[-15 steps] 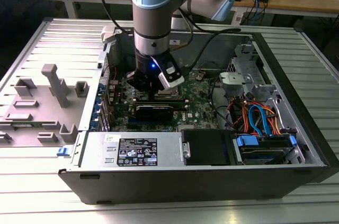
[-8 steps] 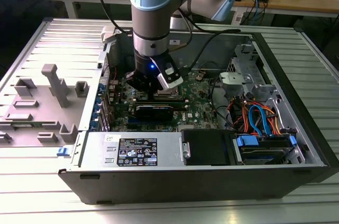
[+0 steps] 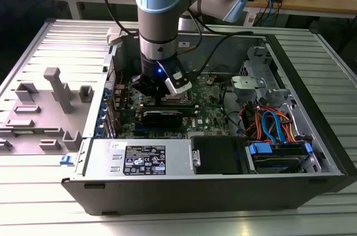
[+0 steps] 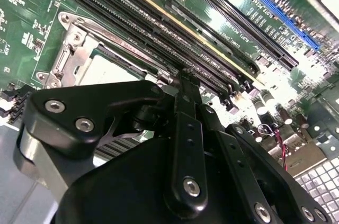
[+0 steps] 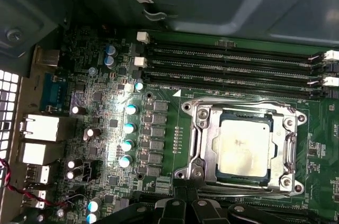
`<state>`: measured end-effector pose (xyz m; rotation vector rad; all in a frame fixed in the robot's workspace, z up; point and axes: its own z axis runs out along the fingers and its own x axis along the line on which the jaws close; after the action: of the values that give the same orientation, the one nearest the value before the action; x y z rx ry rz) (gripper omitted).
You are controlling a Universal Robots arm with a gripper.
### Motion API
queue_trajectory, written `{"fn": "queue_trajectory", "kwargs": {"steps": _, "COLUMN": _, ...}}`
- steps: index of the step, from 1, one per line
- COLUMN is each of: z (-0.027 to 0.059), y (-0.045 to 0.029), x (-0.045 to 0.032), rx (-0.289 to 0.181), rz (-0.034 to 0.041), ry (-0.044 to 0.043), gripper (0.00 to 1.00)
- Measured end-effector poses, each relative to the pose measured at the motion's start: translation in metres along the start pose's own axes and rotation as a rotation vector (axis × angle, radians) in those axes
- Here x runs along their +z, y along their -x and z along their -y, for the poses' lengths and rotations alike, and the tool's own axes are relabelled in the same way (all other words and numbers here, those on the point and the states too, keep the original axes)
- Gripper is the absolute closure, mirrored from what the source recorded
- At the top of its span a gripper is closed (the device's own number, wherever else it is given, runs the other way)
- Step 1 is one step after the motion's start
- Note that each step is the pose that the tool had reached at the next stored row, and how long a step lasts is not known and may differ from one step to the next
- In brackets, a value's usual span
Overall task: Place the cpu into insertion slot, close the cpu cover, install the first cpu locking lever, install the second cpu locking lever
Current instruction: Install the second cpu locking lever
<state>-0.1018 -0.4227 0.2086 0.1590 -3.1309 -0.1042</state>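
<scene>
Your black gripper is hovering just above the socket; its jaws are shut on nothing. Just beyond them, the dull silver-grey square cpu is already sitting in the metal-rimmed insertion slot, silvery frame cover apparently down around it; whether the levers are latched isn't clear.

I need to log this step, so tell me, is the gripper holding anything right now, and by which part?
Nothing seems held. The cpu already sits in the insertion slot, and the gripper hangs above the board beside it.
</scene>
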Motion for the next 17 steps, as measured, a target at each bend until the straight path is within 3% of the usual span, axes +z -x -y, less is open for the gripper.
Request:
{"fn": "queue_trajectory", "kwargs": {"steps": 8, "z": -0.0001, "y": -0.0012, "x": 0.0012, "rx": 0.000, "rz": 0.0020, "ry": 0.0198, "gripper": 0.89}}
{"fn": "queue_trajectory", "kwargs": {"steps": 17, "z": 0.0003, "y": -0.0013, "x": 0.0062, "rx": -0.001, "rz": 0.0036, "ry": 0.0332, "gripper": 0.89}}
